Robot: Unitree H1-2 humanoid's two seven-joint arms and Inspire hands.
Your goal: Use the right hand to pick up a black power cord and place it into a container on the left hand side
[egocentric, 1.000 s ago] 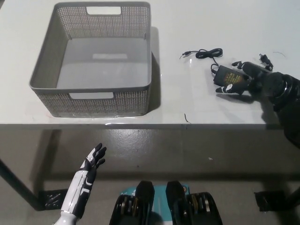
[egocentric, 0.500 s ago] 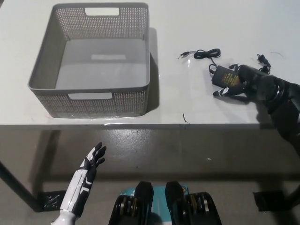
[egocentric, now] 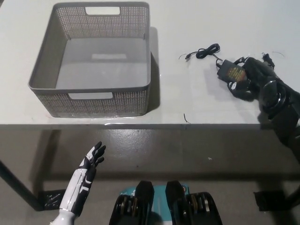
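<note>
Change: since half a second ago I see the power cord's brick turned and shifted right and a little up the table with my right hand; the thin lead's coil has followed it slightly.
Right hand [egocentric: 253, 79]: black, on the white table [egocentric: 187, 101] near its right end, lying over the right side of the brick. Its fingers [egocentric: 240, 93] curl around the brick's lower edge and seem to clasp it, though I cannot tell how firm the hold is.
Black power cord [egocentric: 230, 72]: the adapter brick with a yellow label sits tilted on the tabletop, still touching the surface as far as I can see. Its thin lead runs up-left into a small coil [egocentric: 207, 49] and ends in a plug tip near the coil's left.
Container [egocentric: 91, 101]: grey perforated basket on the table's left part, well apart from the cord, nothing inside.
Left hand [egocentric: 93, 158]: white, resting below the table's front edge at lower left, fingers spread and holding nothing.
</note>
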